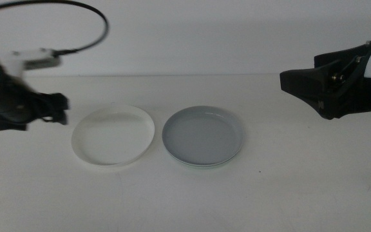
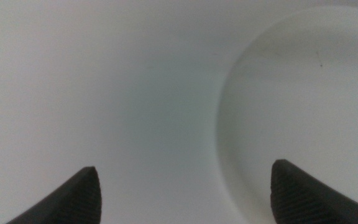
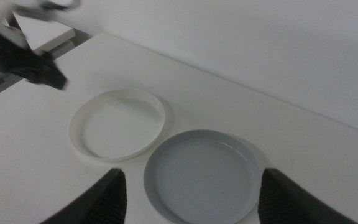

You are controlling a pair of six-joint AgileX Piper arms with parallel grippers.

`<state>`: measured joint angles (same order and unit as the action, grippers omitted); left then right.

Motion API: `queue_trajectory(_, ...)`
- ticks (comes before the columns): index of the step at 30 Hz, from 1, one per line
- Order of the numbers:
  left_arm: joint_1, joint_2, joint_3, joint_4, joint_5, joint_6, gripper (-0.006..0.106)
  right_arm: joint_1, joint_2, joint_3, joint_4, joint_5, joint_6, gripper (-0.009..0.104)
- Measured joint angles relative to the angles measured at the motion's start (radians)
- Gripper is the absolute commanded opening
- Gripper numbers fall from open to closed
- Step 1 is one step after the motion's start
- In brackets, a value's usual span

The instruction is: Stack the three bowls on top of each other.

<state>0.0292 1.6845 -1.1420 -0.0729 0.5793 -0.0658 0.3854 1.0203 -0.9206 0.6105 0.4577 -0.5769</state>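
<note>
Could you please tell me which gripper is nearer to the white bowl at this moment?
Left. The left gripper hovers just beside the white bowl, jaws open. The right gripper is farther off, beyond the grey bowl, also open.

The white bowl (image 1: 113, 136) lies flat and upright on the table, shallow and round with a low rim. Just beside it, nearer my right arm, sits the grey bowl (image 1: 202, 136), also upright. A pale edge shows beneath the grey bowl's near rim; I think that is the mint green bowl (image 1: 201, 167) under it, though I see too little to be sure.
</note>
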Motion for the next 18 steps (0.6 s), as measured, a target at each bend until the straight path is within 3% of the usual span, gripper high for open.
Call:
queue_trajectory(11, -0.055, 0.293, -0.114, -0.018, -0.010, 0.001, 0.082, 0.000, 0.000, 0.000, 0.000, 0.000, 0.000, 0.054)
queue_trajectory(14, -0.055, 0.307, -0.128, -0.033, -0.032, 0.000, 0.057, 0.000, 0.000, 0.000, 0.000, 0.000, 0.000, 0.054)
queue_trajectory(18, -0.055, 0.315, -0.134, -0.053, -0.053, 0.000, 0.003, 0.000, 0.000, 0.000, 0.000, 0.000, 0.000, 0.054)
